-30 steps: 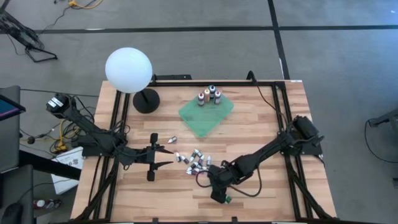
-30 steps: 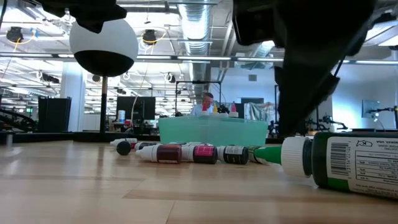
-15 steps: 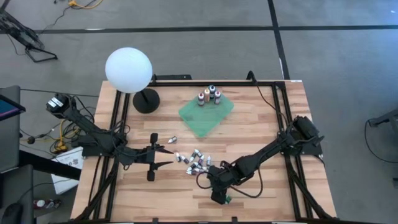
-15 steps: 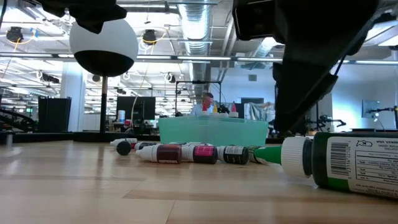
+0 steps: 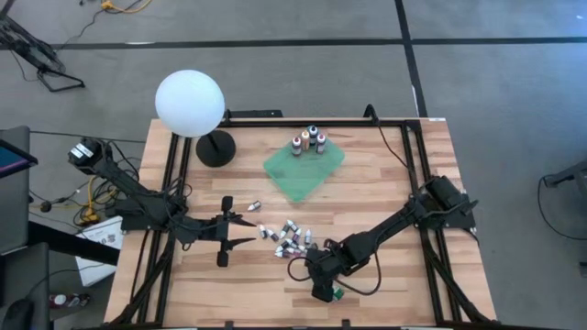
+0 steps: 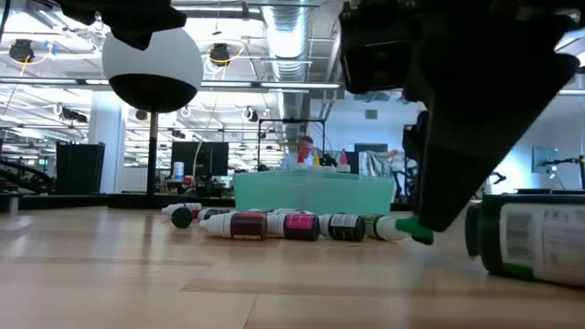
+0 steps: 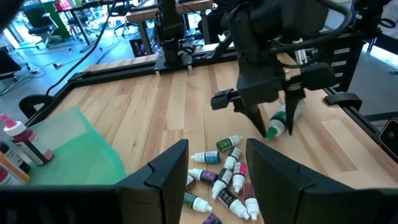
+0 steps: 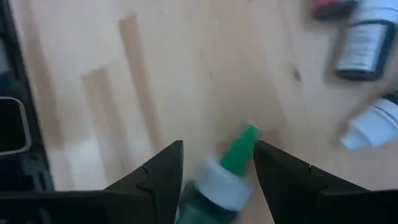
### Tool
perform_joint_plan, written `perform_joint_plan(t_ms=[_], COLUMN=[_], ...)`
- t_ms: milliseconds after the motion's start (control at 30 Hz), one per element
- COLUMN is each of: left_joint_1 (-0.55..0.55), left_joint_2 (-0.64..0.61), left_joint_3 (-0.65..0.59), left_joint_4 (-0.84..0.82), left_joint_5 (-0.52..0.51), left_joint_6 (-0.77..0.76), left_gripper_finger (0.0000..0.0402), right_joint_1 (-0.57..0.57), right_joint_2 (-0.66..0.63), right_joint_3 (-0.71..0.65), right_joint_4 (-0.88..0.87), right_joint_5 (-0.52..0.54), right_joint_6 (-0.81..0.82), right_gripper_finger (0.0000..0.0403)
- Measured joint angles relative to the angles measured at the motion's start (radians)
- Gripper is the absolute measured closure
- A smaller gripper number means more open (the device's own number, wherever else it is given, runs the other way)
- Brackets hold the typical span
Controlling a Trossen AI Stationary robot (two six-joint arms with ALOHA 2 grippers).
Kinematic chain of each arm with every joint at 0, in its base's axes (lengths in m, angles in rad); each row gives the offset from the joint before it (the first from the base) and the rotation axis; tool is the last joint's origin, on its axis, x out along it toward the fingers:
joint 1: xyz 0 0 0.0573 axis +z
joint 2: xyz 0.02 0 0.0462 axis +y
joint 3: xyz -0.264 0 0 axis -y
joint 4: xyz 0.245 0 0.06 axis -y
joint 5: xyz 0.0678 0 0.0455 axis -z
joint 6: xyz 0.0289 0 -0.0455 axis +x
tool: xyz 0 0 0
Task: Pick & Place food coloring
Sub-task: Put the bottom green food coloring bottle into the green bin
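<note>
Right pincer [image 8: 214, 163]: spread wide over the lying green-tipped bottle [image 8: 222, 171], not gripping it.
Left pincer [image 5: 249, 230]: wide, beside the bottle pile [image 5: 289, 239].

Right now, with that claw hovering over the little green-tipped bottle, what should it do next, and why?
Probably lower a little and close. The right claw is open, and the green-tipped bottle lies on its side between its fingers, apart from the pile of bottles. It is not gripped yet, so closing seems the natural step before carrying it toward the green tray. The left claw waits open beside the pile.
</note>
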Motion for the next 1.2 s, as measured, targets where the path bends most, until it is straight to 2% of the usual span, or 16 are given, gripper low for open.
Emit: perform_joint_plan(t_ms=[467, 933, 1200], left_joint_1=[0.0, 0.0, 0.0], left_joint_2=[0.0, 0.0, 0.0], left_joint_3=[0.0, 0.0, 0.0], left_joint_4=[0.0, 0.0, 0.0], left_joint_5=[0.0, 0.0, -0.005], left_joint_6=[-0.006, -0.008, -0.009], left_gripper_finger=[0.0246, 0.0246, 0.0246], right_joint_1=[0.0, -0.016, -0.019], right_joint_2=[0.009, 0.006, 0.014], right_joint_3=[0.004, 0.008, 0.071], right_joint_4=[-0.088, -0.227, -0.468], right_joint_5=[-0.023, -0.112, -0.116], right_joint_6=[-0.055, -0.153, -0.252], right_gripper_finger=[0.022, 0.0278, 0.0287])
